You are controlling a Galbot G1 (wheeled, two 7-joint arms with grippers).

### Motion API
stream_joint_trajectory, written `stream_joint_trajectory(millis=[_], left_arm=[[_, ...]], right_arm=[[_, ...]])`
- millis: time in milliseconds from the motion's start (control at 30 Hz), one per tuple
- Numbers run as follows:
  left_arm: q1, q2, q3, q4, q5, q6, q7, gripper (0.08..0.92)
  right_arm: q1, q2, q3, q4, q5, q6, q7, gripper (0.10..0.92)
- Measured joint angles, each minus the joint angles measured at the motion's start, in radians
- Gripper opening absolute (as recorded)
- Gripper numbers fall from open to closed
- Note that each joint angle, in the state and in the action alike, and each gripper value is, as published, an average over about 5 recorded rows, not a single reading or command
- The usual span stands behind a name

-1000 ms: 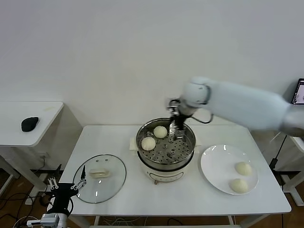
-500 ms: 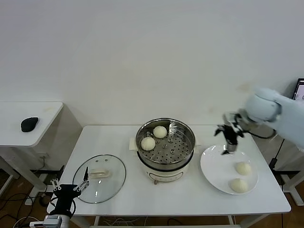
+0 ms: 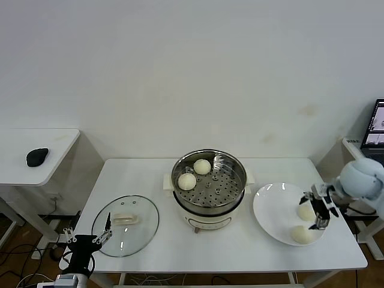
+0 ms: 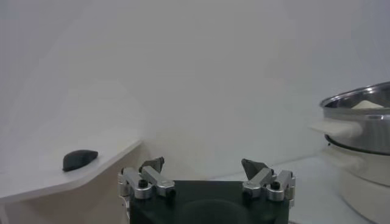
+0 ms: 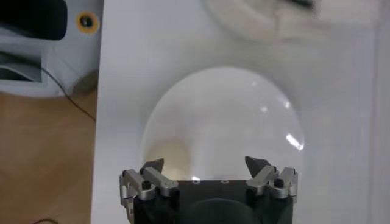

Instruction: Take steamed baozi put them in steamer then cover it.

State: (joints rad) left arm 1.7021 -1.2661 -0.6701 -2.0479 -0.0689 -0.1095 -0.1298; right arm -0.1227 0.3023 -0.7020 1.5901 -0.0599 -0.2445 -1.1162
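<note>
I see a plain white wall (image 3: pixel 180 72) behind a white table (image 3: pixel 228 249). A lower side table (image 3: pixel 42 150) on my left carries a black mouse (image 3: pixel 37 156). Wood floor (image 3: pixel 15 240) with cables underneath; a screen (image 3: pixel 377 123) at far right.

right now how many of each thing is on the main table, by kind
baozi: 4, two in the steamer, two on the plate
steamer: 1
glass lid: 1
white plate: 1
total: 7

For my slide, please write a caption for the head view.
Open right gripper above white plate holding two pale buns; two more in steel steamer; glass lid aside.
</note>
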Motion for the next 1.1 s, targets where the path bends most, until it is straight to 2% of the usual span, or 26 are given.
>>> stream_joint_trajectory(millis=[533,867,1100], left_arm=[[0.002,-0.003,-0.010,0.009,0.004,0.000,0.000,0.823],[-0.009,-0.004,-0.009,0.025,0.002,-0.001,0.000,0.823],[-0.013,-0.001,-0.009,0.029,0.001,-0.001,0.001,0.823]], right_arm=[[-0.156,0.105,0.104,-0.127,-0.062,0.012,0.022,0.811],[-0.179,0.149,0.114,-0.176,-0.075,0.003,0.020,0.692],[-0.174,0.154,0.113,-0.182,-0.071,0.000,0.014,0.577]])
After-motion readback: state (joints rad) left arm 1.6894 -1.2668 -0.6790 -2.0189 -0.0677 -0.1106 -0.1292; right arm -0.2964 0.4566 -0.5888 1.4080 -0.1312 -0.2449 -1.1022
